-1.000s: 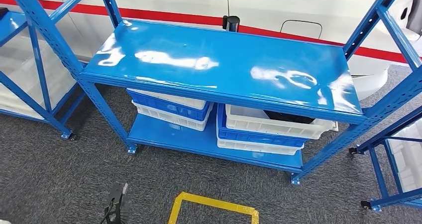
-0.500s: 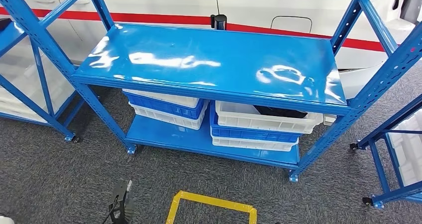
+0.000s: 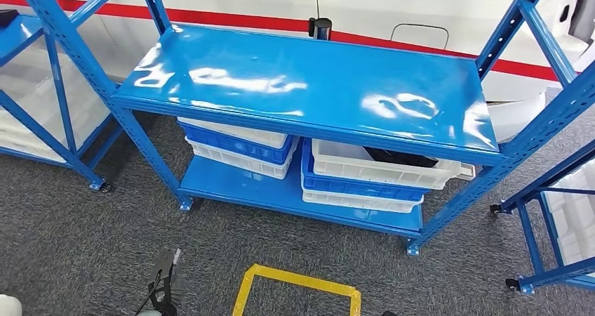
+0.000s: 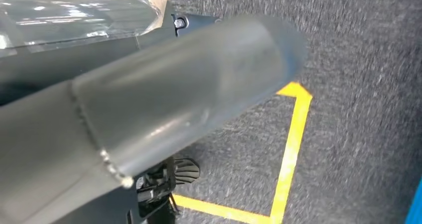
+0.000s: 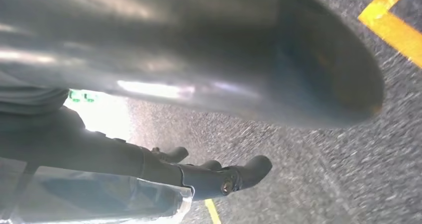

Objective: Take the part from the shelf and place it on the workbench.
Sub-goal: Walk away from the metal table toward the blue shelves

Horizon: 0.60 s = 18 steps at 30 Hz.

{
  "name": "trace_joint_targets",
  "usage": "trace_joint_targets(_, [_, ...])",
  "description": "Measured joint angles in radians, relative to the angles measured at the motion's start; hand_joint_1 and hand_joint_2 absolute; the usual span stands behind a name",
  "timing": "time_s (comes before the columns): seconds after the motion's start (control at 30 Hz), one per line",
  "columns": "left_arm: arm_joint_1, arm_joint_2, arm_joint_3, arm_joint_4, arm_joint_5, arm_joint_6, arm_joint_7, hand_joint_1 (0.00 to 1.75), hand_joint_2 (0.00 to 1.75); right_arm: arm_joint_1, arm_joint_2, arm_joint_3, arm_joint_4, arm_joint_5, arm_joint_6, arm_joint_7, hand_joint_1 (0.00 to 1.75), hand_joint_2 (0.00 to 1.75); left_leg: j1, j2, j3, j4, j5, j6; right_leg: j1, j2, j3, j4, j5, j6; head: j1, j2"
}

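Note:
A dark part (image 3: pixel 401 156) lies in the top white bin (image 3: pixel 382 174) of the right-hand stack on the lower level of the blue shelf rack (image 3: pixel 316 84); the level above hides most of it. The rack's top level is bare and glossy. My left hand (image 3: pixel 167 288) hangs low by the grey carpet, well short of the rack, with nothing in it; its dark fingers (image 4: pixel 159 189) peek out past the thick grey thumb. My right hand (image 5: pixel 214 176) also hangs over the carpet, its dark fingers stretched out and holding nothing.
A second stack of white and blue bins (image 3: pixel 238 147) sits on the lower level's left side. More blue racks stand at the left (image 3: pixel 42 84) and right (image 3: pixel 561 211). A yellow tape square (image 3: pixel 295 288) marks the carpet in front. A white vehicle with a red stripe (image 3: pixel 393 7) is behind.
The whole picture sways slightly between frames, so the camera has moved. Nothing on the rack has shifted, and both hands still hang without a load.

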Motion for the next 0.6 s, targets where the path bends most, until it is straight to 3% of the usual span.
trace_joint_targets(0.07, [0.0,0.0,0.0,0.006,0.008,0.0,-0.002,0.0,0.0,0.0,-0.002,0.0,0.0,0.001,0.0,0.0,0.0,0.0,-0.001,0.0,-0.006,0.001,0.004,-0.001,-0.002,0.0,-0.035,0.08,-0.023,0.008,0.0,0.0])
trace_joint_targets(0.1, [-0.001,0.0,-0.001,0.01,0.013,0.0,-0.004,0.0,0.0,-0.001,-0.003,0.0,0.0,0.002,0.001,0.0,0.0,0.0,0.0,0.0,-0.007,0.001,0.005,-0.002,-0.003,0.0,-0.024,0.063,-0.01,0.017,0.0,0.0])
trace_joint_targets(0.17, [-0.002,0.0,-0.006,0.015,0.023,0.001,-0.009,0.0,0.0,-0.002,-0.004,0.0,0.0,0.003,0.001,0.002,0.0,0.0,0.0,0.0,-0.009,0.006,0.005,-0.007,-0.01,-0.001,0.046,-0.069,0.043,0.036,0.0,0.0])
trace_joint_targets(0.23, [-0.005,0.002,-0.014,0.017,0.032,0.005,-0.011,0.0,0.0,-0.007,-0.005,0.0,0.0,0.002,0.001,0.005,0.0,0.0,-0.004,-0.001,-0.014,0.014,0.003,-0.017,-0.01,0.0,0.102,-0.181,0.077,0.035,0.0,0.0])
trace_joint_targets(0.27, [-0.006,0.002,-0.018,0.018,0.036,0.008,-0.011,0.0,0.44,-0.009,-0.005,-0.001,0.0,0.0,0.0,0.007,0.0,0.0,-0.007,-0.001,-0.017,0.018,0.002,-0.019,-0.012,0.001,0.112,-0.202,0.082,0.029,0.0,0.0])
trace_joint_targets(0.33, [-0.007,0.004,-0.023,0.019,0.045,0.015,-0.005,0.0,1.31,-0.01,-0.006,-0.003,0.0,-0.005,-0.005,0.012,0.0,0.0,-0.008,-0.003,-0.021,0.019,0.005,-0.008,-0.012,0.001,0.112,-0.203,0.087,0.019,-0.001,0.0])
trace_joint_targets(0.37, [-0.007,0.004,-0.025,0.02,0.05,0.019,0.0,0.0,1.75,-0.011,-0.006,-0.005,0.0,-0.009,-0.009,0.014,0.0,0.44,-0.008,-0.004,-0.022,0.019,0.006,-0.002,-0.012,0.001,0.112,-0.203,0.088,0.017,-0.001,0.0])
trace_joint_targets(0.47, [-0.007,0.004,-0.035,0.02,0.06,0.037,0.021,0.0,1.75,-0.013,-0.007,-0.013,0.0,-0.018,-0.025,0.025,0.0,1.75,-0.005,-0.004,-0.022,0.015,0.013,-0.004,-0.006,0.001,0.11,-0.203,0.091,0.012,-0.001,0.0])
trace_joint_targets(0.6, [-0.005,0.004,-0.051,0.02,0.061,0.073,0.048,0.0,1.75,-0.014,-0.009,-0.028,0.0,-0.032,-0.038,0.037,0.0,1.75,-0.002,-0.004,-0.022,0.011,0.017,-0.013,-0.003,0.001,0.108,-0.203,0.092,0.009,0.0,0.0])
